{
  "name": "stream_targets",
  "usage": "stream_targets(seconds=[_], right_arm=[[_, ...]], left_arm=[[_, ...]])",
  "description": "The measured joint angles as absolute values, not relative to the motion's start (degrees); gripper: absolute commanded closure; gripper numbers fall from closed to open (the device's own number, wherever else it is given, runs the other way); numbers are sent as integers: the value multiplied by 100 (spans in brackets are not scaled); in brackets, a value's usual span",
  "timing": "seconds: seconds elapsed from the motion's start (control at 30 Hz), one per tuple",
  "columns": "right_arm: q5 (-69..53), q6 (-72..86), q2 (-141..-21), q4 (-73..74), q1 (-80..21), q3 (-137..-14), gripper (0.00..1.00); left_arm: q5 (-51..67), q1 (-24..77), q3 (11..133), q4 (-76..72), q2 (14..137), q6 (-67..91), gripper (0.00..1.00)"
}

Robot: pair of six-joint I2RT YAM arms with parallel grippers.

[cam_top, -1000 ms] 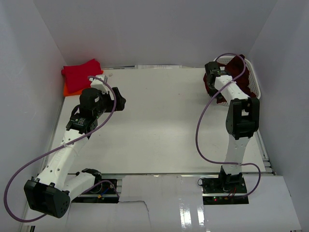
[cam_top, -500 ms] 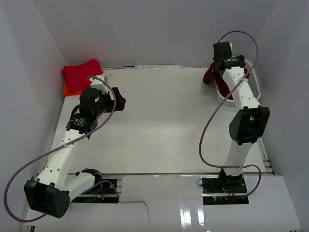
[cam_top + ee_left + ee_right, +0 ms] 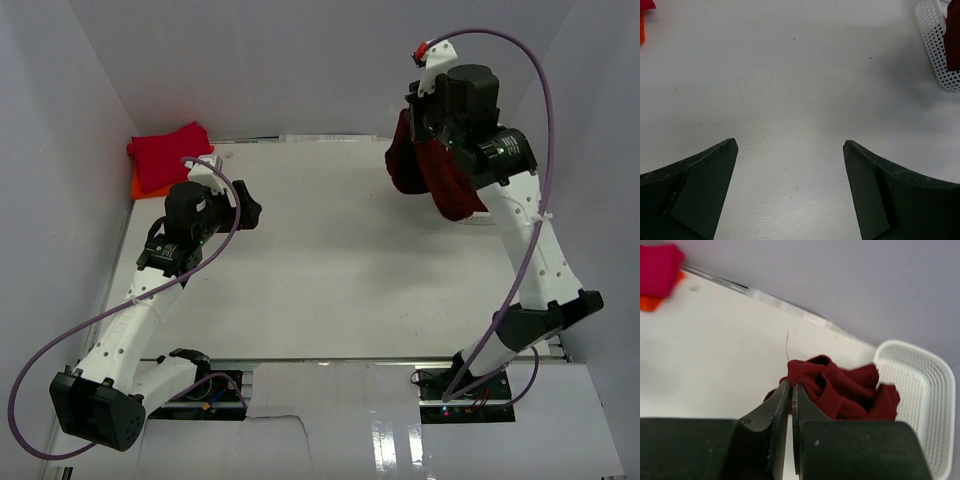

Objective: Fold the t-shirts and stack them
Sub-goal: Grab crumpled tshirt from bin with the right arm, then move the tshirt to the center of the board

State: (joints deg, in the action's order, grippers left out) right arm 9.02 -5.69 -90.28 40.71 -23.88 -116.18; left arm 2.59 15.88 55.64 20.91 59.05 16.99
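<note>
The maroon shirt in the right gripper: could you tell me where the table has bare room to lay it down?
The widest bare patch is the middle of the table, between the left gripper and the basket. The far left corner is crowded: red shirt on orange shirt; the far right holds the basket, the maroon shirt hanging there.

The right gripper (image 3: 790, 386) has its two dark fingers pressed together, pinching a fold of the dark maroon t-shirt (image 3: 840, 390), which bunches just past the fingertips and to their right. Further right sits the white mesh basket (image 3: 920, 390). Far to the fingers' upper left, the crimson t-shirt (image 3: 657, 267) lies on the orange t-shirt (image 3: 652, 302) on the white table (image 3: 705, 350).
</note>
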Motion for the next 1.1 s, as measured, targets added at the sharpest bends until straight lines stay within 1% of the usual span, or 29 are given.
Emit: stream_targets(seconds=[0.13,0.27,0.43,0.57,0.83,0.9,0.93,0.97,1.07,1.1], right_arm=[[152,-663,-8490,3953,-2759,-11699,92],[-338,-663,-7813,3739,-2915,-11179,92],[-578,-642,-7415,3597,-2952,-10619,92],[-456,-624,-6768,3461,-3033,-9572,92],[-235,-661,-5693,3500,-3039,-9356,92],[-237,-624,-5334,3446,-3039,-9118,88],[-224,-600,-5157,3454,-3039,-8993,83],[-174,-569,-5000,3457,-3039,-8877,82],[150,-486,-4659,3415,-3041,-8455,81],[281,-473,-4600,3420,-3041,-8324,82]], left_arm=[[266,1588,5564,2091,5905,1708,2],[266,1588,5564,2088,5905,1706,2],[266,1588,5564,2088,5905,1706,2],[263,1588,5564,2091,5905,1704,2],[263,1588,5564,2097,5902,1704,2],[263,1588,5564,2097,5900,1704,2],[266,1588,5564,2099,5898,1704,2],[272,1588,5564,2099,5892,1706,2],[311,1588,5564,2099,5859,1708,2],[325,1588,5564,2099,5848,1710,2]])
